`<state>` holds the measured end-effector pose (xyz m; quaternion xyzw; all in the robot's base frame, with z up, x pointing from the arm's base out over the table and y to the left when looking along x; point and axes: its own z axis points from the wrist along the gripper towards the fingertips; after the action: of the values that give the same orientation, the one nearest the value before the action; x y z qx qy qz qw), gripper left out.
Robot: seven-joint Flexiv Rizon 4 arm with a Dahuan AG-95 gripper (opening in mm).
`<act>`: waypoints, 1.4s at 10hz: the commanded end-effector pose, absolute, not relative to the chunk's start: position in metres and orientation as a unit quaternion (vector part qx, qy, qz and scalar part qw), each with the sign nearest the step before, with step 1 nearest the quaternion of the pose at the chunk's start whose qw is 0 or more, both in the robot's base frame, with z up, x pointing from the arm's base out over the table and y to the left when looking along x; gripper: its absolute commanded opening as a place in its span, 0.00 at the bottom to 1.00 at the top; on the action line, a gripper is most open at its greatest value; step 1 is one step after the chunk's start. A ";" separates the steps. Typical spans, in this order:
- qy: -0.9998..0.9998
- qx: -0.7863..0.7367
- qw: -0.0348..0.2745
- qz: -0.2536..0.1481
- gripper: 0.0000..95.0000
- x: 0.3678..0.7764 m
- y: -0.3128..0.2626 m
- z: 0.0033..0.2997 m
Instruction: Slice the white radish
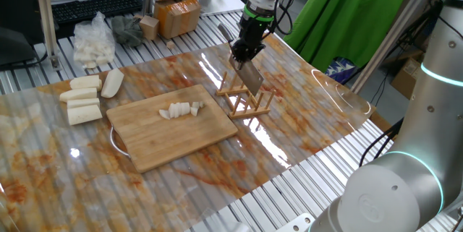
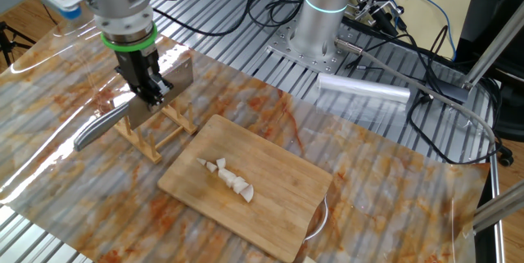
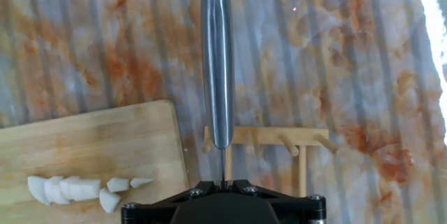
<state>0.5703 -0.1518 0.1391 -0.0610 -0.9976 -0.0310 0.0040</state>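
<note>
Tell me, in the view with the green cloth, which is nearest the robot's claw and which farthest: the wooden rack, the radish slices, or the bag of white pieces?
1. The wooden rack, right below the claw, which is clamped on the knife.
2. The radish slices, left of it on the cutting board.
3. The bag of white pieces, far left at the table's back edge.

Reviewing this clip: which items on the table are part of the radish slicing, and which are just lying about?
Part of the job:
- white radish slices
- cutting board
- knife, held in the gripper
- wooden knife rack

Lying about:
- four larger white chunks
- plastic bag of white pieces
- cardboard box
- keyboard
</note>
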 end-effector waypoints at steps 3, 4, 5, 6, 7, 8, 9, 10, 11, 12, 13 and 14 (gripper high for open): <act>-0.998 -0.053 -0.003 -0.033 0.00 0.569 -0.153 0.118; -0.998 -0.053 -0.007 -0.034 0.00 0.569 -0.154 0.112; -0.998 -0.054 -0.009 -0.036 0.00 0.568 -0.155 0.109; -0.998 -0.058 -0.010 -0.037 0.00 0.567 -0.155 0.101; -0.998 -0.058 -0.013 -0.038 0.00 0.567 -0.155 0.097; -0.997 -0.063 -0.016 -0.041 0.00 0.566 -0.155 0.089; -0.997 -0.063 -0.017 -0.041 0.00 0.566 -0.154 0.086; -0.997 -0.066 -0.018 -0.042 0.00 0.565 -0.154 0.079; -0.997 -0.067 -0.017 -0.043 0.00 0.565 -0.153 0.075; -0.996 -0.069 -0.018 -0.046 0.00 0.565 -0.153 0.071; -0.996 -0.069 -0.019 -0.048 0.00 0.564 -0.152 0.065; -0.996 -0.069 -0.019 -0.049 0.00 0.564 -0.152 0.061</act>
<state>0.5616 -0.1512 0.0563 -0.0698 -0.9961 -0.0512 -0.0185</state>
